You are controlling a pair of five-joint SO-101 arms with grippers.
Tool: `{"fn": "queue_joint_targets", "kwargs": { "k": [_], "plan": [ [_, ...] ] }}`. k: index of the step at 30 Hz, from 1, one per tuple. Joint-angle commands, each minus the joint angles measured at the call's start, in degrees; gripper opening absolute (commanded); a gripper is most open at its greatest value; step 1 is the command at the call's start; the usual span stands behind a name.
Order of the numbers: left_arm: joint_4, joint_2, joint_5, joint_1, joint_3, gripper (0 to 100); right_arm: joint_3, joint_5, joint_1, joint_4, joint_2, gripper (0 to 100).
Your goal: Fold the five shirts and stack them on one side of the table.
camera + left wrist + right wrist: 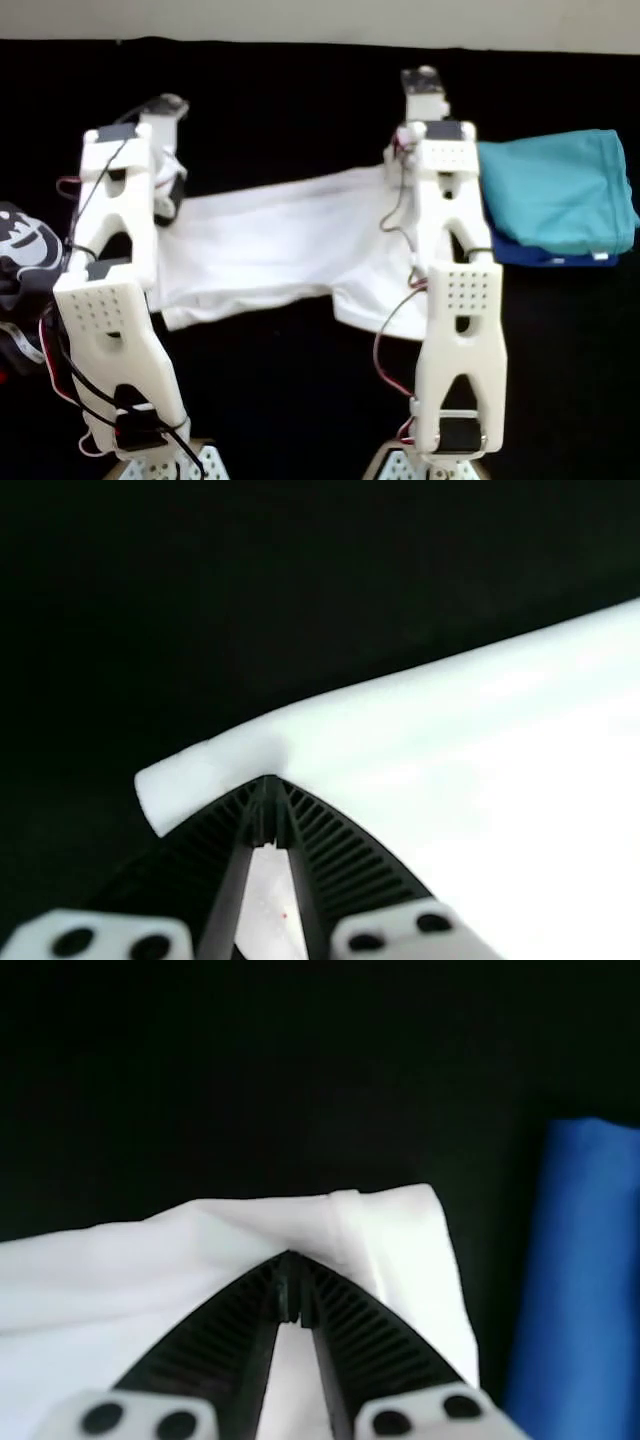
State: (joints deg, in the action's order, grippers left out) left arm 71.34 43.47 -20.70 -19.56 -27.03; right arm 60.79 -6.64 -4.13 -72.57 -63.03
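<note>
Black table, white shirt taut along its far edge (both corners pinched in closed jaws).

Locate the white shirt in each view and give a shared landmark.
High view: white shirt stretched between both arms, mid-table.
Left wrist view: one corner pinched in the left gripper.
Right wrist view: another corner pinched in the right gripper.
Landmark: the black table.

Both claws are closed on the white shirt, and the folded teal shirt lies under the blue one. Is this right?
Not quite. The teal shirt lies on top of the blue shirt, not under it; the high view shows this. The rest is right: the left claw and the right claw are both closed on the white shirt.
</note>
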Motion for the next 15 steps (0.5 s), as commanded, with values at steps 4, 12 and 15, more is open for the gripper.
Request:
{"fn": "queue_joint_targets", "kwargs": {
  "k": [4, 12, 15],
  "plan": [
    [7.03, 8.84, 0.09, -4.35, -21.76, 1, 11.47, 0.26, 0.48, -2.33, -2.33, 0.5],
    [28.66, 13.23, 0.26, -1.45, -45.93, 1, 28.79, 0.18, -3.21, -14.20, -0.40, 0.5],
    [30.77, 12.00, 0.53, -0.92, -49.19, 1, 34.59, 0.18, -4.09, -19.03, -0.40, 0.5]
  ]
}}
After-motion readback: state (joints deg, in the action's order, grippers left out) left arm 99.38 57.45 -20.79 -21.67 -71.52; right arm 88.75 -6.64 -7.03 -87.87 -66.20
